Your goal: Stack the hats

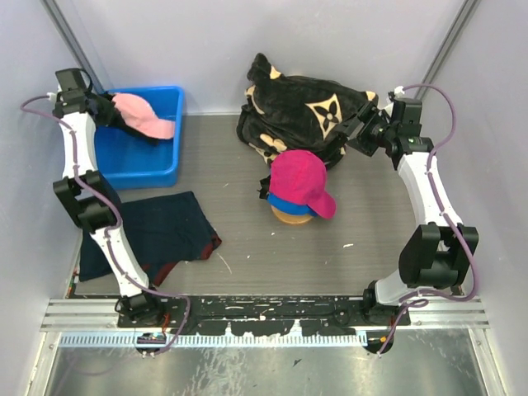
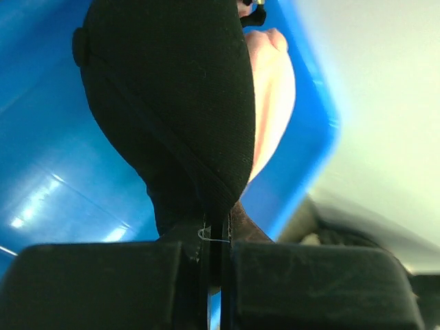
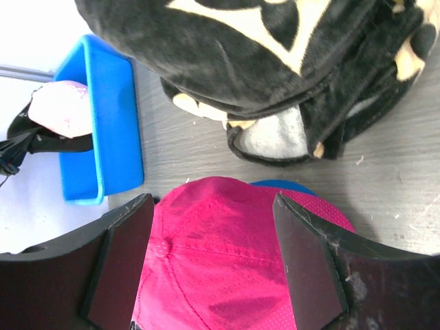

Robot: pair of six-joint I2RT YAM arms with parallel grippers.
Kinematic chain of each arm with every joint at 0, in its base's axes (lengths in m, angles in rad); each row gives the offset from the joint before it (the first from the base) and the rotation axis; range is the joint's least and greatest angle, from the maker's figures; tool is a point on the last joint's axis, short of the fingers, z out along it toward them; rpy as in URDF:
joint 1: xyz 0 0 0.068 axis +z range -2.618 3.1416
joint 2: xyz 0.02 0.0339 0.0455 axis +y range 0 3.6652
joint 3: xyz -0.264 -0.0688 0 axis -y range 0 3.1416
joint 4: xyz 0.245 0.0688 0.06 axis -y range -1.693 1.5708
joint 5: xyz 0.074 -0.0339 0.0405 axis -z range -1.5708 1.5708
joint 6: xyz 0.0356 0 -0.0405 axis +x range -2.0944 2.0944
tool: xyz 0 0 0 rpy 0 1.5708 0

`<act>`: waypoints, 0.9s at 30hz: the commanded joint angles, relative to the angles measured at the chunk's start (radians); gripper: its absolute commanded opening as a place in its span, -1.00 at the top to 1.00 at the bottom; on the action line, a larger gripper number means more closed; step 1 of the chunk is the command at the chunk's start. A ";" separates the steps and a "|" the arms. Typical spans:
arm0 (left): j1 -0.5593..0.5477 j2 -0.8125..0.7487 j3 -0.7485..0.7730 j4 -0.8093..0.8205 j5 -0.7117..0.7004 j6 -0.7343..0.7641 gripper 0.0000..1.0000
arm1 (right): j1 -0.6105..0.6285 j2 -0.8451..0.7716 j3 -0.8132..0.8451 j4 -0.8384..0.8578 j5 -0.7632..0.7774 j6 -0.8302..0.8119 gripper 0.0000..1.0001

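Observation:
My left gripper (image 2: 218, 240) is shut on the edge of the black hat (image 2: 165, 103), which hangs in front of it inside the blue bin (image 2: 41, 172). The light pink hat (image 2: 271, 89) lies right behind the black one. In the top view the left gripper (image 1: 115, 115) is at the bin's back left, beside the pink hat (image 1: 147, 115). The magenta hat (image 1: 299, 180) sits on the royal blue hat (image 1: 285, 205) at the table's middle. My right gripper (image 1: 360, 125) hangs open to their back right, above the magenta hat (image 3: 227, 261), with nothing between its fingers.
A big black plush bundle (image 1: 305, 111) with tan flower marks lies at the back, just left of the right gripper. The stacked hats rest on a tan round stand (image 1: 294, 217). A flat dark navy cloth (image 1: 157, 231) lies front left. The blue bin (image 1: 140, 161) stands at the back left.

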 commanded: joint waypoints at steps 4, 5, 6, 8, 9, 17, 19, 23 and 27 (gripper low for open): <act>-0.040 -0.182 -0.145 0.171 0.213 -0.148 0.96 | 0.012 0.016 0.096 0.089 -0.070 0.013 -0.52; -0.043 -0.199 -0.177 0.193 0.252 -0.180 0.95 | 0.014 0.018 0.099 0.102 -0.081 0.018 -0.52; -0.049 -0.216 -0.212 0.226 0.282 -0.211 0.96 | 0.018 0.020 0.104 0.114 -0.096 0.021 -0.52; -0.067 -0.257 -0.287 0.310 0.341 -0.265 0.96 | 0.030 0.026 0.114 0.131 -0.117 0.020 -0.52; -0.079 -0.275 -0.317 0.367 0.370 -0.286 0.96 | 0.036 0.031 0.117 0.139 -0.132 0.023 -0.52; -0.106 -0.388 -0.342 0.466 0.417 -0.329 0.96 | 0.091 0.057 0.150 0.182 -0.196 0.034 -0.53; -0.108 -0.412 -0.316 0.460 0.409 -0.328 0.96 | 0.102 0.059 0.151 0.186 -0.202 0.034 -0.53; -0.110 -0.469 -0.279 0.447 0.388 -0.356 0.96 | 0.136 0.064 0.163 0.196 -0.226 0.011 -0.53; -0.135 -0.510 -0.317 0.471 0.384 -0.475 0.96 | 0.219 0.062 0.221 0.208 -0.242 -0.097 -0.54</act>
